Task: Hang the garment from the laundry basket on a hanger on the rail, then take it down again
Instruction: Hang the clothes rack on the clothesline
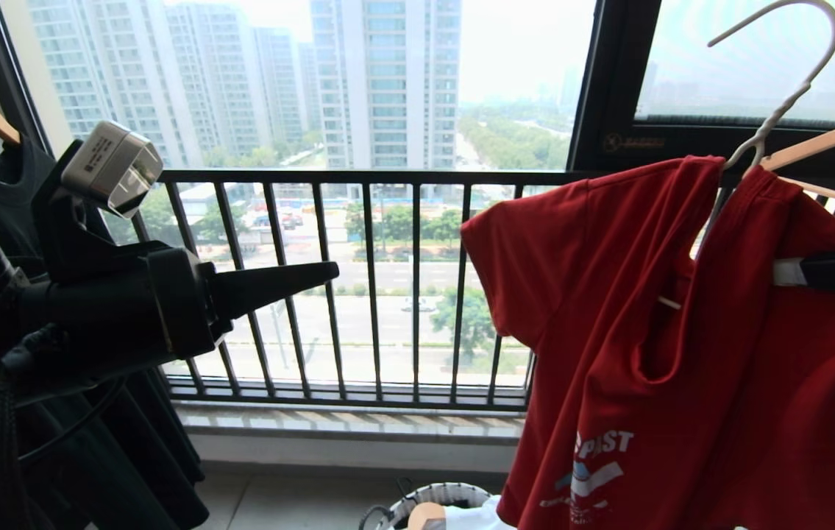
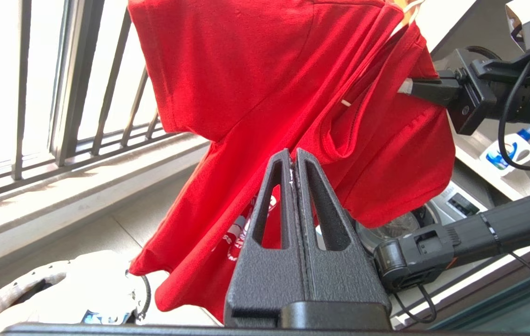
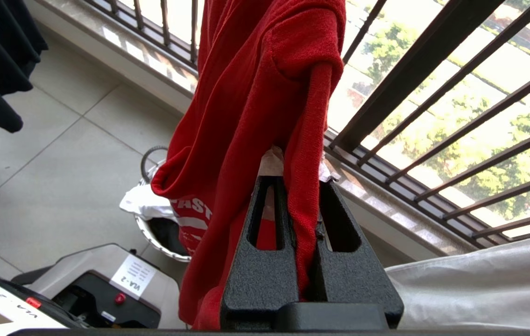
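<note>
**Red shirt held aloft on its wire hanger by the right pincer**

The garment (image 1: 689,353), a red T-shirt, hung in the air at the right of the head view, draped over the hanger (image 1: 777,110) with its long axis running down from the collar toward the floor. Its printed front faced the robot, one sleeve jutting out toward the window railing (image 1: 358,287), and the hem fell past the lower edge of the head view. The hanger's white wire hook curled up above the collar against the window pane; no rail showed under it. A thin bit of white showed inside the neck opening.

The right pincer (image 3: 300,224) was clamped on a fold of the red cloth near the shoulder, the fabric squeezed between its two black fingers. In the head view it entered from the right edge at collar height.

The left pincer (image 1: 325,274) hovered well apart from the shirt, at the left of the head view, pointing level toward it with its fingers pressed together and nothing between them.

Below the shirt, the laundry basket (image 1: 454,493) stood on the tiled floor with white cloth in it. Black clothing (image 1: 130,456) hung at the far left, and wooden hangers (image 1: 829,140) showed behind the red shirt.
</note>
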